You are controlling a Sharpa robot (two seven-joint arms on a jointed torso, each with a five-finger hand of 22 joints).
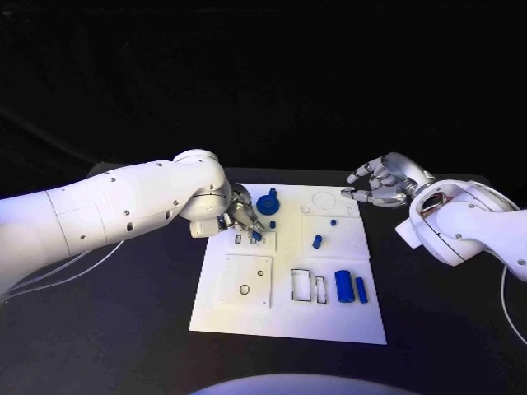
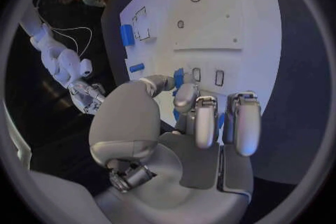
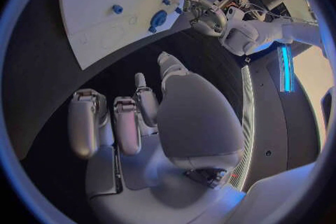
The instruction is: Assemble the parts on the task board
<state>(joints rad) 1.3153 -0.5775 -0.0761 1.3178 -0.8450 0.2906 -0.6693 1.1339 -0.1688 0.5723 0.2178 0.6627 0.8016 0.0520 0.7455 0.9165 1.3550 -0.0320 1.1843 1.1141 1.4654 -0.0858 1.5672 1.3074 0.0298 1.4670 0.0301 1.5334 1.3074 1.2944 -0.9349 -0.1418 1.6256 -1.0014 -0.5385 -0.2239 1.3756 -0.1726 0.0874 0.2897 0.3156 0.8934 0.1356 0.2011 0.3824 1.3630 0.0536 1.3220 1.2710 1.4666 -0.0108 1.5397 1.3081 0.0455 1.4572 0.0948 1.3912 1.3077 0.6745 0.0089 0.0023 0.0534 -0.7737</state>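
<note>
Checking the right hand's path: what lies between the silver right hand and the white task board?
In the head view, nothing separates the right hand from the white task board; that hand holds nothing.

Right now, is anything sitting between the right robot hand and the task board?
Nothing visible. The right robot hand hovers empty at the task board's far right corner, no table showing between them. The left robot hand works the opposite side.

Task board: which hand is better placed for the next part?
Left. The left hand is already over the task board at a small blue part; the right hand hovers at its far corner, holding nothing.
</note>
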